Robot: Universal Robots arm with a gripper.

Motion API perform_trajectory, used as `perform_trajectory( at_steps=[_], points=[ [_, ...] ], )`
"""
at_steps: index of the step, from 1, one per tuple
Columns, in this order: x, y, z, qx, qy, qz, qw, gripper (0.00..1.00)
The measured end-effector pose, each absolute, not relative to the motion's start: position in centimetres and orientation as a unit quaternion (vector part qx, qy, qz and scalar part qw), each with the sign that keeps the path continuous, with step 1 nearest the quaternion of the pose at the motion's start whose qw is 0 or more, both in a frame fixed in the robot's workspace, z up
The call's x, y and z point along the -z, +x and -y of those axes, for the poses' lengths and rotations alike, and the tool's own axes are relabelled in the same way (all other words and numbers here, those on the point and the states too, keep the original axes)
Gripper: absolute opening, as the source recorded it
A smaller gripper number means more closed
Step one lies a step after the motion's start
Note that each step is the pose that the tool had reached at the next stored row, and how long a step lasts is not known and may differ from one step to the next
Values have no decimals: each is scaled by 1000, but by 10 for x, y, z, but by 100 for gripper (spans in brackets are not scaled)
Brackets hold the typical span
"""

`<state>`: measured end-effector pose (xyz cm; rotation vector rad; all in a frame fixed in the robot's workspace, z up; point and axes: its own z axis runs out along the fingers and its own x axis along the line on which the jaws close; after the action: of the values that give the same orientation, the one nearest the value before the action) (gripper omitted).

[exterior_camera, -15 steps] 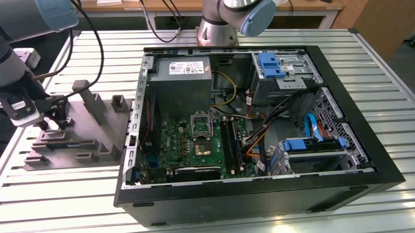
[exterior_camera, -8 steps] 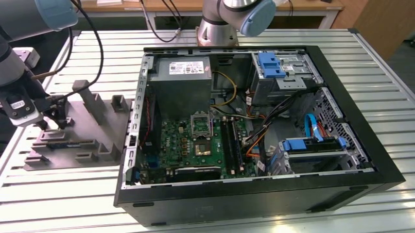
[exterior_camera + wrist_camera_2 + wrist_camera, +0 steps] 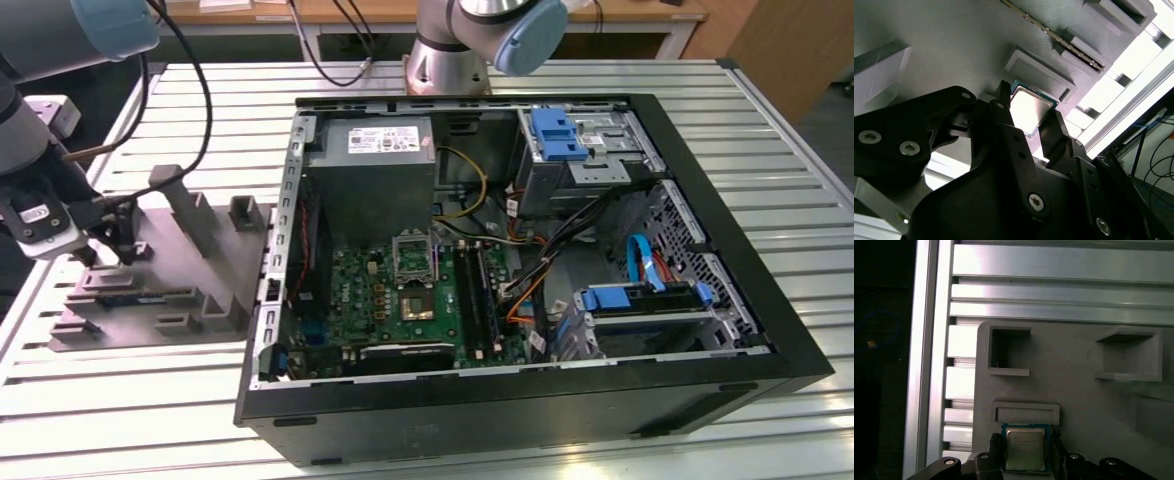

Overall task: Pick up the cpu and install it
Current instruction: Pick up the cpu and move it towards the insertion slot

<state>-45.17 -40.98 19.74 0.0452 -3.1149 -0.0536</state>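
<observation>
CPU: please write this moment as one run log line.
claw: around cpu | cpu: at grey fixture, outside computer case | install: not done

Bright glare on the cpu (image 3: pixel 1029 107); foreground seemingly soft.

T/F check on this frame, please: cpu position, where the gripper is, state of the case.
1. The cpu sits between the gripper's fingers. True.
2. The gripper is above the motherboard. False: it is over the grey fixture, outside the computer case, on the exterior view's left.
3. The computer case lies open, with the motherboard exposed. True.
4. The cpu is seated in the motherboard's socket. False: it is at the grey fixture, in the gripper.
5. The cpu's metal top faces the wrist cameras. True in both wrist views.
</observation>
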Motion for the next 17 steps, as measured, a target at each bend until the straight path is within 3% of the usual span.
perform_trajectory(
  at_steps=[17],
  points=[
    [-201, -452, 410, 17, 15, 1000, 13, 47]
  ],
)
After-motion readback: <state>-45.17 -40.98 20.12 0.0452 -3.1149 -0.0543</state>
